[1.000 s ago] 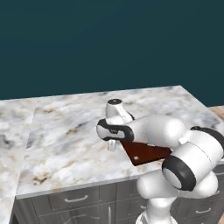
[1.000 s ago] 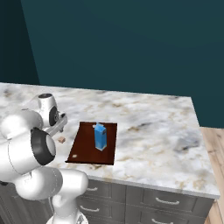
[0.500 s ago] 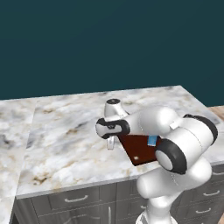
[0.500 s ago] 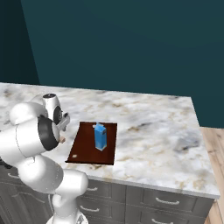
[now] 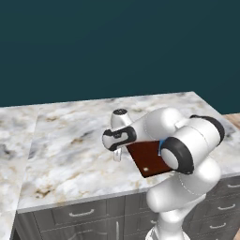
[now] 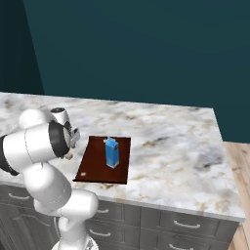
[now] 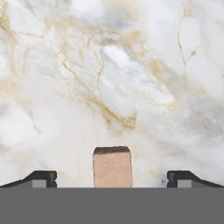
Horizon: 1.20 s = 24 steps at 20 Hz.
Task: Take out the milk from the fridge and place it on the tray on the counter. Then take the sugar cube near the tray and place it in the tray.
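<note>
One wide marble counter [image 6: 166,146] carries everything in the scene, its brown-veined top running over grey drawer fronts. On it, just beside the robot's bent arm, lies the dark reddish-brown tray [image 6: 93,163], flat, its long axis running away from the front edge. The blue milk [image 6: 112,153] stands upright inside the tray, gabled top up, a little right of the middle of it. A tiny pale speck sits on the tray's near left corner; what it is cannot be told.

In the left base view the gripper [image 5: 117,155] points straight down at the counter, just left of the tray's edge, with the arm's elbow covering much of the tray. In the hand view the sugar cube [image 7: 112,166] rests on bare marble between the two finger tips, centred, touching neither. The fingers [image 7: 41,178] stand wide apart, one on each side of the cube. The cube's faces sit square to the fingers, and nothing lies between it and them.
</note>
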{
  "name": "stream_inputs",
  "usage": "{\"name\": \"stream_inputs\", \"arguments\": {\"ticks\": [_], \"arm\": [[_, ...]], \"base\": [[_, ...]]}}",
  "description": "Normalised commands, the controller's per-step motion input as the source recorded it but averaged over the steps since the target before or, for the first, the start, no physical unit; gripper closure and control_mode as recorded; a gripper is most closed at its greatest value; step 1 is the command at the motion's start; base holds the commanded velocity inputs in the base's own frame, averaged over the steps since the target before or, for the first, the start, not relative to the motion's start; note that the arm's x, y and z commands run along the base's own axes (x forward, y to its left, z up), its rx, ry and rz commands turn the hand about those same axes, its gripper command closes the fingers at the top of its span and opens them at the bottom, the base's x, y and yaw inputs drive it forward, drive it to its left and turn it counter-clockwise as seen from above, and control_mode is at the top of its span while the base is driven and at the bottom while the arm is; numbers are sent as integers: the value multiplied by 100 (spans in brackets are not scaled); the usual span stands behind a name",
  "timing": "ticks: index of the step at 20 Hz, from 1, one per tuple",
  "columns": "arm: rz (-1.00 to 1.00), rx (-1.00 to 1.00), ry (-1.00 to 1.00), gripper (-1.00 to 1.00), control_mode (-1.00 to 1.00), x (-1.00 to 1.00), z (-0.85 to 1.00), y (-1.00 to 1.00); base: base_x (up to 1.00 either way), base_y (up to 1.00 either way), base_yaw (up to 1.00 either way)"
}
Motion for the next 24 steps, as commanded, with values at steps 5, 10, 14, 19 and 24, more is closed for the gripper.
{"name": "stream_inputs", "arguments": {"ticks": [5,10,14,19,24], "arm": [[0,0,0,-100,-100,6,-18,2],[-1,0,1,-100,-100,-1,-20,7],[-1,0,4,-100,-100,9,-19,0],[0,0,4,-100,-100,13,-23,1],[0,-1,0,100,-100,0,-28,5]], "base": [[0,0,0],[0,0,0],[0,0,0],[0,0,0],[0,0,0]]}}
